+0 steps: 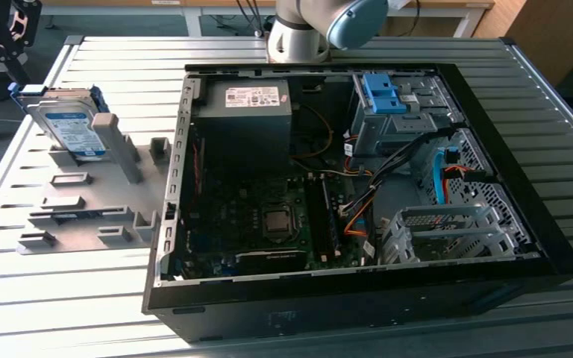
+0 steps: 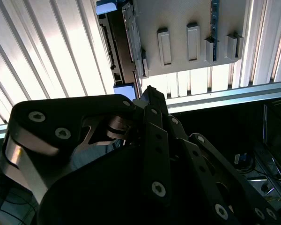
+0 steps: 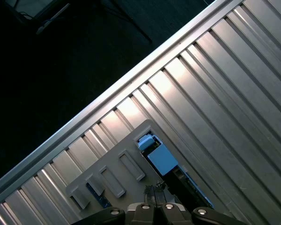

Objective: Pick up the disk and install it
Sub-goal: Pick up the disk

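Disk [image 1: 72, 127] silver w/ blue-white label, blue edges; PC case [image 1: 366, 313] black.

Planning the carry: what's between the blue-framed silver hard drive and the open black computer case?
In the exterior view, grey fixture posts stand between the blue-framed silver hard drive and the black computer case.

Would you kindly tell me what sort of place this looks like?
Probably a robotics lab bench: an open computer case on a slatted metal table, the disk standing in a grey fixture, a robot arm nearby.
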`<state>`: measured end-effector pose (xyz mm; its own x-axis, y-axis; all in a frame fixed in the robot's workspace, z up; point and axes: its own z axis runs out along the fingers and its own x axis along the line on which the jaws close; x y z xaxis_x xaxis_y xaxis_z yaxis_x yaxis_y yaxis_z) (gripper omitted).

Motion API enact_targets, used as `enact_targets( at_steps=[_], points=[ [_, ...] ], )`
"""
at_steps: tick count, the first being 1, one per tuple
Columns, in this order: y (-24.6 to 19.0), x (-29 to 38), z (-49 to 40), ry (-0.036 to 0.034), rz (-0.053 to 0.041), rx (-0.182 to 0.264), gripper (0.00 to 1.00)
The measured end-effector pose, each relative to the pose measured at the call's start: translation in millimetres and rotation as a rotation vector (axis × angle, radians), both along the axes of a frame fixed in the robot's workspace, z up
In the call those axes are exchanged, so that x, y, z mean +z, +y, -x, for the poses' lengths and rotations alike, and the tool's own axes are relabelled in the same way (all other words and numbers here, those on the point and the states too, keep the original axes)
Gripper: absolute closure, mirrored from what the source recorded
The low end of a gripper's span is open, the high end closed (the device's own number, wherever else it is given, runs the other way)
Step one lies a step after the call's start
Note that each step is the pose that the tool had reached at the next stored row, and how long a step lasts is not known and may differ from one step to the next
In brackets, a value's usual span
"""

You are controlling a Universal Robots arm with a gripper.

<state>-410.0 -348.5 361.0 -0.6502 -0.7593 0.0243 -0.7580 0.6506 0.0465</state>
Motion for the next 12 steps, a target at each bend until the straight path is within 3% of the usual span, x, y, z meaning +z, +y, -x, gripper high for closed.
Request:
enact_targets(
  at_steps=[9, 12],
  points=[
    [-0.1, 0.0, 0.0, 0.0000, 0.0000, 0.002, 0.89],
    [-0.4, -0.1, 0.2, 0.0001, 0.0001, 0.024, 0.89]
  ],
)
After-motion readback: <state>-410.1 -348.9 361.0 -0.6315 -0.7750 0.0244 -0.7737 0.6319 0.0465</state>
